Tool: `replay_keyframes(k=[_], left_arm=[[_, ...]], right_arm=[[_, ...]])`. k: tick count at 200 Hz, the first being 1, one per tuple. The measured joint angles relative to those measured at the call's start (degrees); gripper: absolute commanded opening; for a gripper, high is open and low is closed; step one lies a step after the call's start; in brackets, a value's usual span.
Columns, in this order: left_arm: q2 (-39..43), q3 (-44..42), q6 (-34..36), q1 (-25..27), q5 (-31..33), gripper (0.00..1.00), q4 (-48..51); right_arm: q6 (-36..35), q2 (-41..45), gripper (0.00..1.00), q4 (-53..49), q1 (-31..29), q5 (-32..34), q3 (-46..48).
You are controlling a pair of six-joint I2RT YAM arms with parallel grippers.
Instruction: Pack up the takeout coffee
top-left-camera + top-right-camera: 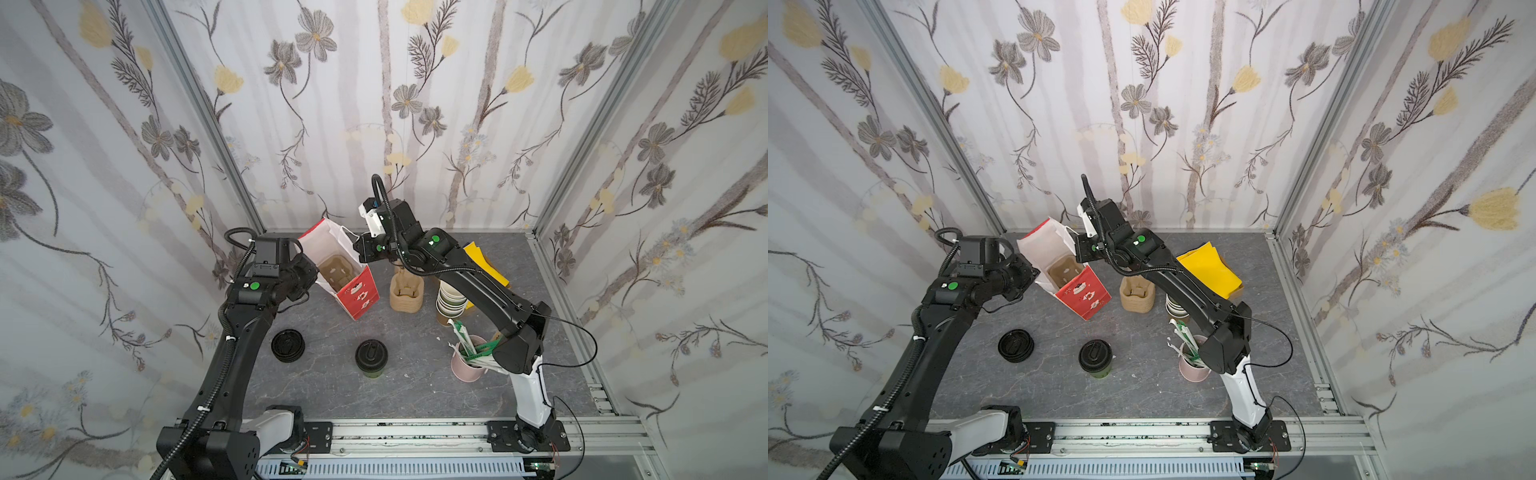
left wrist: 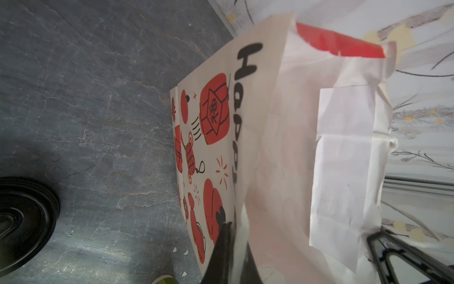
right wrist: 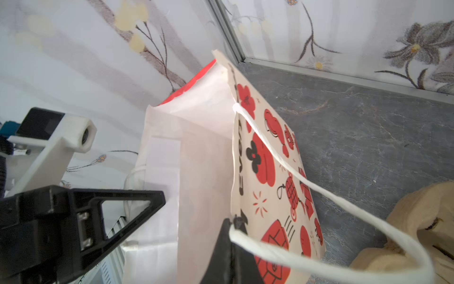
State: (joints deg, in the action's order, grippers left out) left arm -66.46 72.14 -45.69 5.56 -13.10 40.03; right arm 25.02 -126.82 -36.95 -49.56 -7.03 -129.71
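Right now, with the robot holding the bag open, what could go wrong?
1. The left tool and the right tool both pinch the thin paper bag at its rim; pulling apart might tear it.
2. The bag leans, so the cardboard carrier inside could slide.
3. The takeout coffee stands outside on the table; if a tool lets go to fetch it, the bag may sag or tip.

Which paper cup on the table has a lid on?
The lone green cup at the front centre, capped black; the stacked cups behind the pink cup are open and white-lined.
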Motion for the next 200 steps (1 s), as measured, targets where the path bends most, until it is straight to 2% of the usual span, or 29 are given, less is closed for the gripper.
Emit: replay_keyframes(k=[50, 94, 124, 169, 200], left_arm=[[7.6, -7.5, 7.7, 0.6, 2.8, 0.0, -7.5], [14.8, -16.8, 15.1, 1.2, 4.5, 0.0, -16.9], [19.2, -22.7, 20.4, 2.0, 4.3, 0.0, -23.5], [22.0, -27.1, 26.2, 2.5, 3.8, 0.0, -30.9], [22.2, -27.7, 26.2, 2.7, 3.9, 0.0, -32.7]], right_arm=[[-4.1, 10.4, 0.0, 13.4, -4.4, 6.3, 19.6], [-6.0, 17.1, 0.0, 26.7, -5.8, 10.5, 32.7], [-7.2, 21.3, 0.0, 35.7, -7.3, 11.2, 43.2], [-8.7, 22.9, 0.0, 43.0, -7.7, 13.4, 46.8], [-9.0, 23.3, 0.0, 44.5, -8.0, 13.4, 47.5]])
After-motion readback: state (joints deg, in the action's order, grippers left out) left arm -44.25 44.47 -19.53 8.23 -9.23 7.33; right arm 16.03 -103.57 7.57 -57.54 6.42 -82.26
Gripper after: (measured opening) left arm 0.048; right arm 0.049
